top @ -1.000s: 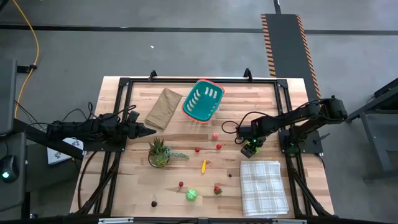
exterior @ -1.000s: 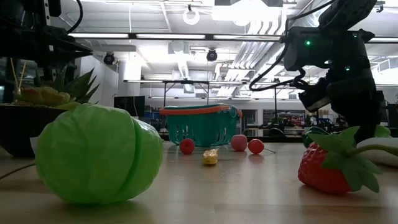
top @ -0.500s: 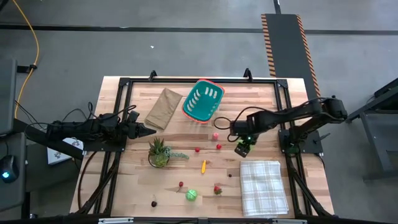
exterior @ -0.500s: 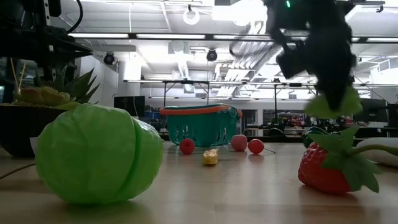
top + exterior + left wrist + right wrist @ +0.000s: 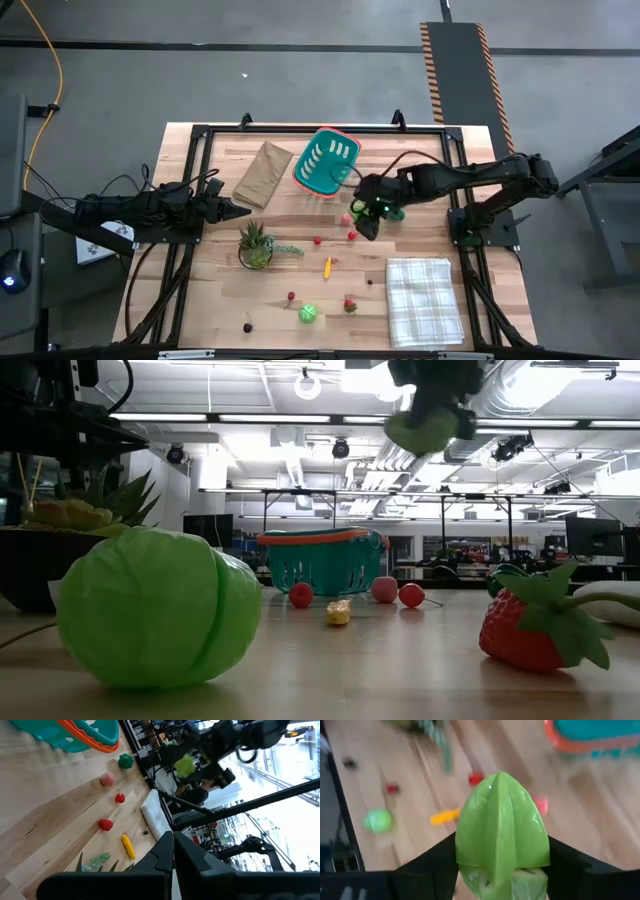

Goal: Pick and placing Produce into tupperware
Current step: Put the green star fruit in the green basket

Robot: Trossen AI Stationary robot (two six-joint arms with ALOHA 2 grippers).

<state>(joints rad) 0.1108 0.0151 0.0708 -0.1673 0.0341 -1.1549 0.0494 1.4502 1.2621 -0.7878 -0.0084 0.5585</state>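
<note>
My right gripper [image 5: 372,218] hangs high above the table just right of the pink piece [image 5: 346,218], shut on a light green ridged produce piece [image 5: 501,832], which also shows up high in the low view [image 5: 425,428]. The teal basket with its orange-red rim [image 5: 327,162] stands on the table toward the far edge. Loose produce lies on the wood: red pieces [image 5: 352,236], a yellow one [image 5: 327,266], a green cabbage [image 5: 150,610], a strawberry [image 5: 535,625]. My left gripper [image 5: 240,210] waits shut at the table's left side. My right gripper pinches the green piece between its two fingers [image 5: 436,860], one on each flank [image 5: 465,845]. The piece's pointed, ridged end sticks out past the fingertips. It is lifted well clear of the table.
A brown paper bag [image 5: 263,174] lies left of the basket. A spiky potted plant [image 5: 256,245] stands in front of my left gripper. A checked cloth [image 5: 425,300] lies at the near right. A dark green piece [image 5: 125,761] sits on the wood close to the basket.
My right gripper has risen and swung from above the cloth's far edge toward the table's left and far side, nearer the basket, carrying the green piece shut in its fingers. In the low view the piece has climbed from strawberry height to the top.
</note>
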